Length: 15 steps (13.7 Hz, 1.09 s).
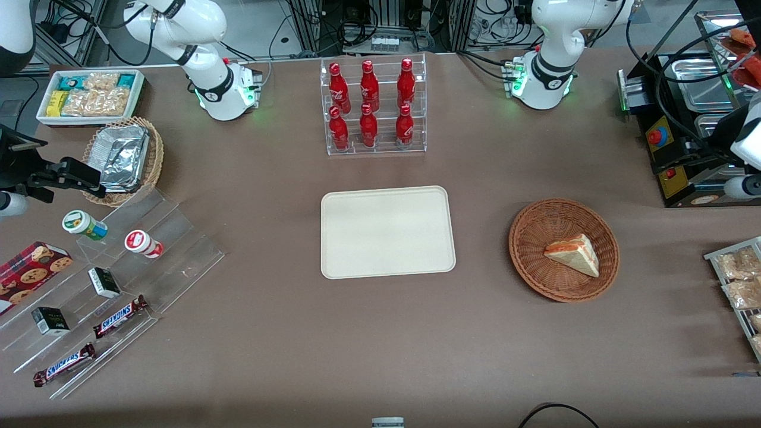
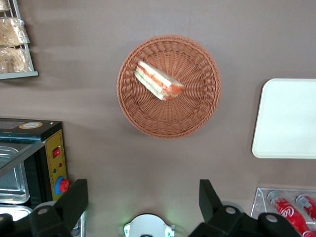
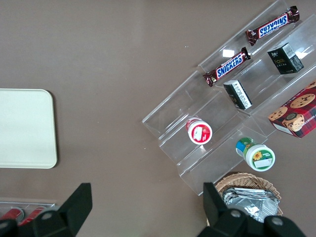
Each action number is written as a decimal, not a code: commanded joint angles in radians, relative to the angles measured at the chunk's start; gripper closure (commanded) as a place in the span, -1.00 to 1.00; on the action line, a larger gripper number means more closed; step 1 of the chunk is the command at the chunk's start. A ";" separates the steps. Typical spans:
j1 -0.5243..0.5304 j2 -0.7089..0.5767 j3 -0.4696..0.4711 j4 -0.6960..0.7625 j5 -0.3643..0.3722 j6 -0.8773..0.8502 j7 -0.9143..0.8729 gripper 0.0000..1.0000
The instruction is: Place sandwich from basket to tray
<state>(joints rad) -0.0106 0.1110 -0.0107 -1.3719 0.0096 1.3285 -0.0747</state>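
The sandwich [image 1: 574, 252] [image 2: 158, 81], a pale bread wedge with orange-red filling, lies inside the reddish-brown wicker basket [image 1: 535, 238] [image 2: 182, 113] toward the working arm's end of the table. The cream tray [image 1: 386, 232] [image 2: 289, 118] [image 3: 24, 128] sits bare at the table's middle, beside the basket. My gripper [image 2: 143, 197] hangs high over the table near its arm's base, well apart from the basket and farther from the front camera. Its fingers [image 2: 74, 200] are spread wide, with only table surface between them.
A clear rack of red bottles [image 1: 374, 107] stands farther from the front camera than the tray. A black machine with metal pans [image 1: 684, 137] [image 2: 29, 163] and a rack of snack packets [image 1: 737, 279] flank the basket. Acrylic steps with snacks [image 1: 119, 279] lie toward the parked arm's end.
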 commanded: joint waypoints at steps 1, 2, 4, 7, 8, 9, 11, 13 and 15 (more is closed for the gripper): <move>0.006 -0.010 0.003 -0.001 0.003 -0.014 0.030 -0.99; 0.006 -0.005 0.003 0.001 0.004 -0.011 0.026 -0.99; 0.006 0.004 0.008 -0.018 0.042 0.011 0.015 -0.99; 0.006 -0.045 0.014 -0.264 0.053 0.228 -0.187 -0.99; 0.006 -0.075 0.015 -0.365 0.052 0.333 -0.277 -0.99; 0.006 -0.103 0.015 -0.463 0.046 0.441 -0.387 -0.99; 0.006 -0.126 0.015 -0.618 0.043 0.628 -0.566 -0.99; 0.004 -0.122 0.014 -0.723 0.004 0.804 -0.695 -0.99; -0.003 -0.113 0.012 -0.810 0.004 0.947 -0.799 -0.99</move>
<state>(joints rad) -0.0100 0.0453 0.0057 -2.0674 0.0273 2.1608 -0.7735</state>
